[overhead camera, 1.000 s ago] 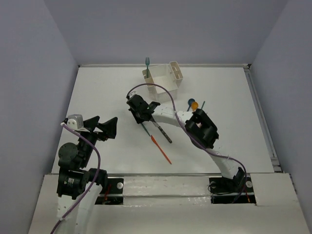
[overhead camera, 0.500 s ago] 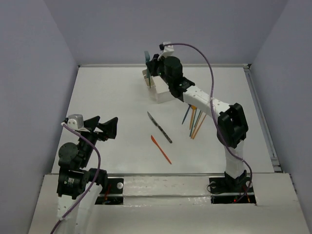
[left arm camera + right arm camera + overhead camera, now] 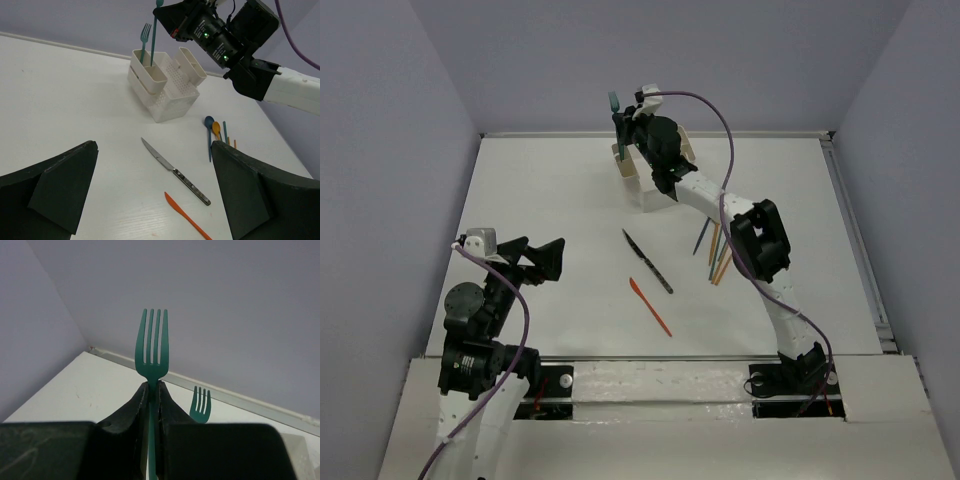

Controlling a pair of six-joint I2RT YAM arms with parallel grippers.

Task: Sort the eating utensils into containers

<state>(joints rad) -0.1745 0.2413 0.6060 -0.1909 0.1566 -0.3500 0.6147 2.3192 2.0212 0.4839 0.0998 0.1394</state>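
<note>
My right gripper (image 3: pixel 628 128) is shut on the neck of a teal fork (image 3: pixel 152 345), held upright with tines up, over the left slot of the white caddy (image 3: pixel 165 95). A second teal fork (image 3: pixel 200 405) stands in that slot (image 3: pixel 145 34). The dark-handled steel knife (image 3: pixel 648 262) and the orange plastic knife (image 3: pixel 651 307) lie mid-table. The blue spoon (image 3: pixel 209 135) and orange spoon (image 3: pixel 216 129) lie right of them. My left gripper (image 3: pixel 542 260) is open and empty at the left, well clear of the knives.
A few more thin teal and orange sticks (image 3: pixel 724 262) lie with the spoons. The right arm (image 3: pixel 760 240) arches over that pile. The back wall stands just behind the caddy, and a raised rail (image 3: pixel 855 240) runs along the table's right edge.
My right gripper rose from beside the steel knife with the teal fork and carried it back over the caddy's left slot. The left arm shifted only slightly.
</note>
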